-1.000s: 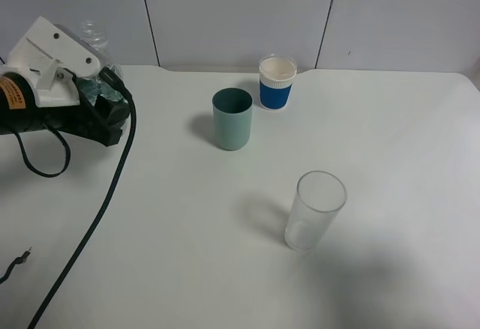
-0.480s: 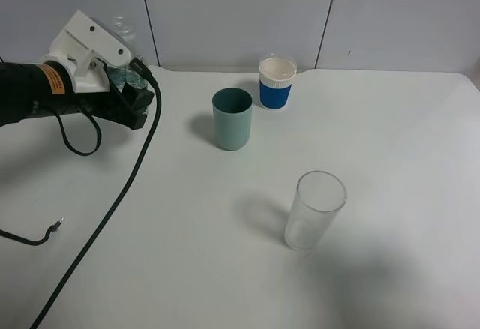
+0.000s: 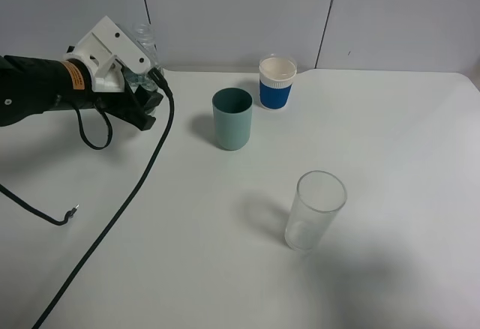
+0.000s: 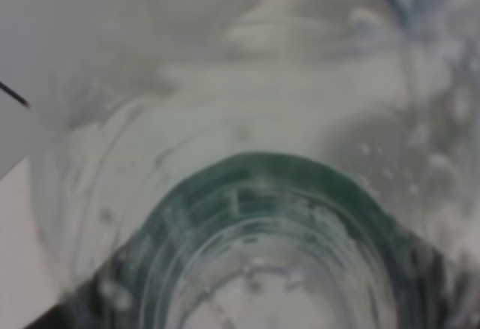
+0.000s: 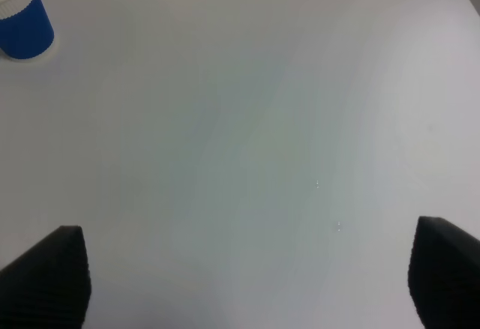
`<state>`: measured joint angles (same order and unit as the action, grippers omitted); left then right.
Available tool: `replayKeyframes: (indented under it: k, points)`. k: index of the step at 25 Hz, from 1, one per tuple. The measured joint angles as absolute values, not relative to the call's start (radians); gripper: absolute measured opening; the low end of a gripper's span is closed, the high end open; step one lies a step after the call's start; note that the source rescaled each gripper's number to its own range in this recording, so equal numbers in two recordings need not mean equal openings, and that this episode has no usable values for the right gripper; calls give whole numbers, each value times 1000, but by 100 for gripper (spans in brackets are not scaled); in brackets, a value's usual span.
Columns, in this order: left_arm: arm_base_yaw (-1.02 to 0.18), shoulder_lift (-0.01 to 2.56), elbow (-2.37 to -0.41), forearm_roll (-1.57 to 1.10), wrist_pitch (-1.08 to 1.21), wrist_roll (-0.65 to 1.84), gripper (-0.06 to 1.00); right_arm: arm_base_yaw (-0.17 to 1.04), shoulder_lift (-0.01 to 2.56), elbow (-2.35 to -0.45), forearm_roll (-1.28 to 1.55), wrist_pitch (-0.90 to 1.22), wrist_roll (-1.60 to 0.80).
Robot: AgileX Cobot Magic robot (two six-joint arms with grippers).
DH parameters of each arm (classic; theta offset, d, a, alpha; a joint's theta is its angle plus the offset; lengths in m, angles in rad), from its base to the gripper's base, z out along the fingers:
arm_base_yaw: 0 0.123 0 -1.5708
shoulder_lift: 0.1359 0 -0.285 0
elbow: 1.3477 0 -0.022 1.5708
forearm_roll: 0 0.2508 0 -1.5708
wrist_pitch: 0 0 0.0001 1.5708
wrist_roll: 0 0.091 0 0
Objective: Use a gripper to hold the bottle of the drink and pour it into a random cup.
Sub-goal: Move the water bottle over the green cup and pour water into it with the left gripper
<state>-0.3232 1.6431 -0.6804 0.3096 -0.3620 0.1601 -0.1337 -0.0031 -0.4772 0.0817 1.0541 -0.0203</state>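
Note:
My left gripper [image 3: 139, 79], a black body with a white housing and an orange label, hangs above the table's far left and is shut on the bottle of the drink [image 3: 144, 38]. Only the bottle's clear neck and a bit of its body show past the jaws. In the left wrist view the bottle [image 4: 255, 194] fills the frame, clear plastic with a dark green label band. The teal-green cup [image 3: 232, 119] stands upright to the right of the gripper, apart from it. My right gripper [image 5: 247, 276] is open over bare table, its dark fingertips [image 5: 45, 273] far apart.
A white-and-blue cup [image 3: 277, 83] stands behind the teal cup and shows again in the right wrist view [image 5: 22, 25]. A clear glass tumbler [image 3: 315, 209] stands nearer the front. A black cable [image 3: 127, 201] trails from the left gripper across the table's left side.
The left gripper, still shut on the bottle, has moved right and a little up, toward the teal cup. Its cable swung along. The cups and the glass have not moved.

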Motion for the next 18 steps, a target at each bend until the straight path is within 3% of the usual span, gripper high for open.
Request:
replayKeyframes:
  k: [10,18]
  points:
    - [-333,1647,-680,-196,-366,717,0,-134,-3,-477,82,1054,-20]
    - [-400,1647,-707,-481,-404,1000,0,-134,-3,-477,82,1054,-20]
